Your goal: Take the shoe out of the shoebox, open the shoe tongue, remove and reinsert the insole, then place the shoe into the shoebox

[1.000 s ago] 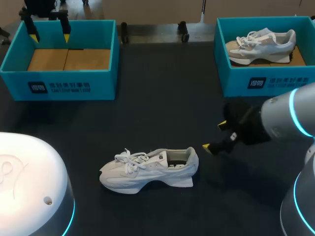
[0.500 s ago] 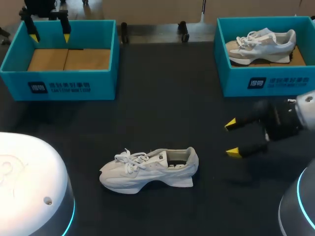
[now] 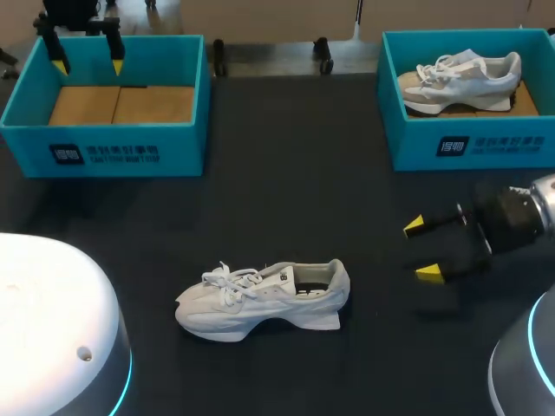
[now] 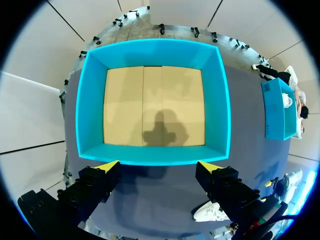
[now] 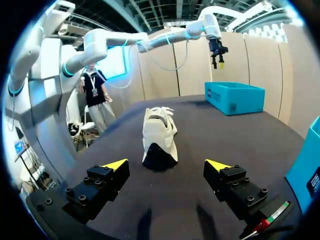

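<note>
There are two shoes, two shoeboxes and two pincers.

The first shoe (image 3: 264, 299) is white and stands upright on its sole on the dark desk (image 3: 295, 173), outside of both boxes. Its heel points toward the right pincer (image 3: 421, 250) and its laces toward the far side from it. The right pincer is low over the desk, near the heel but apart from it. Its two yellow-tipped fingers are spread wide and nothing is between them. In the right wrist view the shoe lies straight ahead of this pincer, in line with the gap of the fingers, and no finger touches it.

The right shoebox (image 3: 473, 147) is beyond the right pincer and a little to its side. The second shoe (image 3: 460, 80), also white, lies inside it on the cardboard bottom.

The left pincer (image 4: 159, 166) hangs over the left shoebox (image 4: 152, 46), well apart from the shoe on the desk. Its fingers are also spread wide and hold nothing. Under it, in the left wrist view, the box shows only its cardboard floor (image 4: 150, 105) with the shadow of the pincer on it; one turquoise wall of the box is just ahead of the two fingertips. I cannot tell how high the pincer is above the box.
</note>
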Motion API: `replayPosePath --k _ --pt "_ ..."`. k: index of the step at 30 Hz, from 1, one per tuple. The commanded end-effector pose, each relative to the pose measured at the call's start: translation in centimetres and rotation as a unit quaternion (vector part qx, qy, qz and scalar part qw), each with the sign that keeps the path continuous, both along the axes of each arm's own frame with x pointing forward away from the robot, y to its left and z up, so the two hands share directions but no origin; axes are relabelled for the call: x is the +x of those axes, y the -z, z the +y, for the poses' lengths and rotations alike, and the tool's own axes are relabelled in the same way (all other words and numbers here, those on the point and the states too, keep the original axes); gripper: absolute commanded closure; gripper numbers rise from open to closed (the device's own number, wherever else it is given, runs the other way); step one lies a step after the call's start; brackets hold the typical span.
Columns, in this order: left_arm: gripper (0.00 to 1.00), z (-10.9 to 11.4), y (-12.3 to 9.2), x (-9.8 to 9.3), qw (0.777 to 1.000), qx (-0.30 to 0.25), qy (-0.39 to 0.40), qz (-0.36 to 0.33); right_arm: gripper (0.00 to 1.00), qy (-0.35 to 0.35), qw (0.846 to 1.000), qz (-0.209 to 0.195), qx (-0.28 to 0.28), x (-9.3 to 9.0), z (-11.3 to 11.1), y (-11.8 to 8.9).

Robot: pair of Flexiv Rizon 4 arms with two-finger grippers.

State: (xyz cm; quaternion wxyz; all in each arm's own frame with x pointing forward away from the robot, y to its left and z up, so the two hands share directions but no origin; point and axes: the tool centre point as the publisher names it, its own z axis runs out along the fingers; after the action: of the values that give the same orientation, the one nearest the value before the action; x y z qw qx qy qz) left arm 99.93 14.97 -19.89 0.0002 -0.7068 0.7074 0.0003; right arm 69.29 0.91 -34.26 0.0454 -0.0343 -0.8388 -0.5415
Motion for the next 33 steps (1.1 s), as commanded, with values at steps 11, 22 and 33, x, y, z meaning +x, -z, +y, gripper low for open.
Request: replayPosePath --k 11,22,33 --pt "0.0 0.0 0.0 0.0 1.0 0.0 0.0 0.0 0.0 0.031 0.998 -0.053 0.031 -1.7 -1.1 2.2" --pt "0.0 0.0 0.0 0.0 1.0 0.0 0.0 0.0 0.0 0.031 0.998 -0.053 0.031 -1.7 -1.1 2.2" --pt "0.0 0.0 0.0 0.0 1.0 0.0 0.0 0.0 0.0 0.046 0.997 -0.04 0.042 -1.1 0.0 4.3"
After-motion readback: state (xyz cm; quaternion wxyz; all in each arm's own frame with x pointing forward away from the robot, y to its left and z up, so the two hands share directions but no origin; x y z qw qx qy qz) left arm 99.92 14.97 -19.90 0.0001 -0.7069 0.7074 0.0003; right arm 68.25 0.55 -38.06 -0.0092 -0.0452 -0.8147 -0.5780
